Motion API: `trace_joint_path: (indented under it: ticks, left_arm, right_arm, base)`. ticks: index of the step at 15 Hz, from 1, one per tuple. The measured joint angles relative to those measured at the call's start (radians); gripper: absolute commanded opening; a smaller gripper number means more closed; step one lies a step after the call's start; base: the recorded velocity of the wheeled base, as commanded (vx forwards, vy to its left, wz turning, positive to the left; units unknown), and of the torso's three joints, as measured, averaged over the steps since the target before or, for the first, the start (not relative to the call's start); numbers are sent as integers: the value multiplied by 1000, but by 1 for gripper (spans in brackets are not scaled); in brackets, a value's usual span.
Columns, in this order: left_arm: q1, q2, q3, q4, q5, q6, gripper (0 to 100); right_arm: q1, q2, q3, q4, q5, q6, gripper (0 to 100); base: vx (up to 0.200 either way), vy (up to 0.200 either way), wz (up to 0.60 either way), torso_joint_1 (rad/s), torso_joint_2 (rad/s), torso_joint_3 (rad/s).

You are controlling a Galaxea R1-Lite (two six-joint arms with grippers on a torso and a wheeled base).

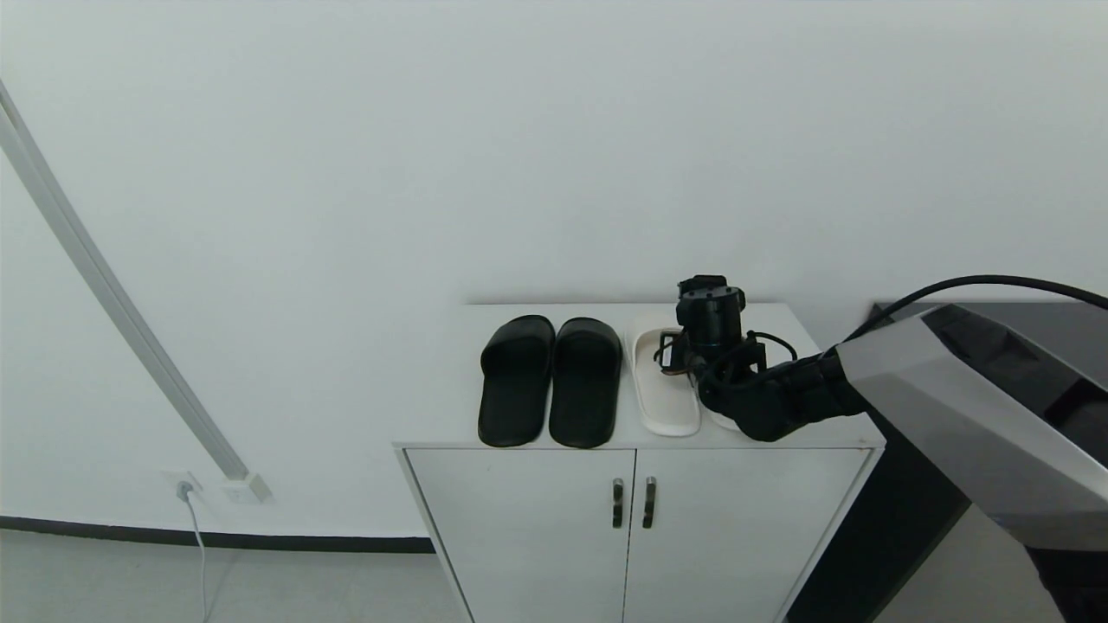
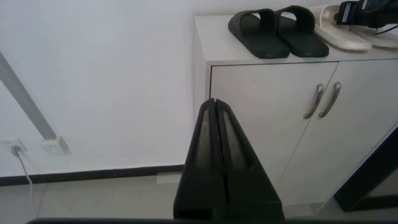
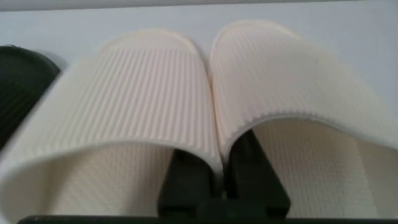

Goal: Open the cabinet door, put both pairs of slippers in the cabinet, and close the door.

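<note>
A white cabinet (image 1: pixel 519 536) stands against the wall with both doors closed and its two handles (image 1: pixel 632 502) side by side at the middle. On its top lie a pair of black slippers (image 1: pixel 550 381) and, to their right, a pair of white slippers (image 1: pixel 662 389). My right gripper (image 1: pixel 684 359) is at the white pair. In the right wrist view its dark fingers (image 3: pixel 186 183) reach under the straps, one in each slipper, pinching the adjoining inner sides of the white slippers (image 3: pixel 155 93). My left gripper (image 2: pixel 214 102) hangs shut and empty, left of the cabinet (image 2: pixel 267 112).
A wall socket (image 1: pixel 182 486) with a plugged cable and a slanting white conduit (image 1: pixel 112 294) are on the wall to the left. A dark piece of furniture (image 1: pixel 900 502) stands right beside the cabinet. Open floor lies left of and before the cabinet.
</note>
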Motion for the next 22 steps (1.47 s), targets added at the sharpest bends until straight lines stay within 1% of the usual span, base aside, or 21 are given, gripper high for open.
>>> trace_joint_path:
  ticks: [4, 6, 8, 9, 10, 11, 13, 14, 16, 18, 21, 22]
  left_arm:
    - [0, 0, 0, 0, 0, 0, 0]
    - [0, 0, 0, 0, -1, 5, 0]
    - [0, 0, 1, 0, 3, 11, 0]
    - [0, 0, 1, 0, 23, 9, 0]
    - [0, 0, 1, 0, 41, 1, 0]
    - [0, 0, 1, 0, 43, -1, 0]
    - [0, 0, 1, 0, 47, -6, 0]
    - [0, 0, 1, 0, 52, -14, 0]
    - [0, 0, 1, -1, 52, -18, 0]
    - [0, 0, 1, -1, 52, -18, 0]
    - [0, 0, 1, -1, 51, -17, 0]
    - [0, 0, 1, -1, 50, -17, 0]
  right_arm:
    - [0, -39, 10, 0, -1, -18, 0]
    - [14, -122, 93, -1, 20, -27, 0]
    - [58, -242, 227, 25, 79, -44, 0]
    - [90, -309, 283, 76, 107, -41, 0]
    - [135, -384, 346, 138, 159, -21, 0]
    - [186, -449, 399, 180, 219, -4, 0]
    - [273, -559, 464, 220, 277, -2, 0]
    - [296, -600, 488, 224, 286, -7, 0]
    - [335, -672, 551, 224, 305, -11, 0]
    - [367, -742, 622, 223, 353, -13, 0]
    - [382, -839, 737, 204, 486, -26, 0]
    - [380, -863, 766, 189, 501, -40, 0]
  base:
    - [0, 0, 0, 0, 0, 0]
    - [0, 0, 0, 0, 0, 0]
    - [0, 0, 0, 0, 0, 0]
    - [0, 0, 0, 0, 0, 0]
    - [0, 0, 0, 0, 0, 0]
    - [0, 0, 0, 0, 0, 0]
    - [0, 0, 0, 0, 0, 0]
    - [0, 0, 0, 0, 0, 0]
    - [0, 0, 0, 0, 0, 0]
    - [0, 0, 0, 0, 0, 0]
    - [0, 0, 0, 0, 0, 0]
    - [0, 0, 0, 0, 0, 0]
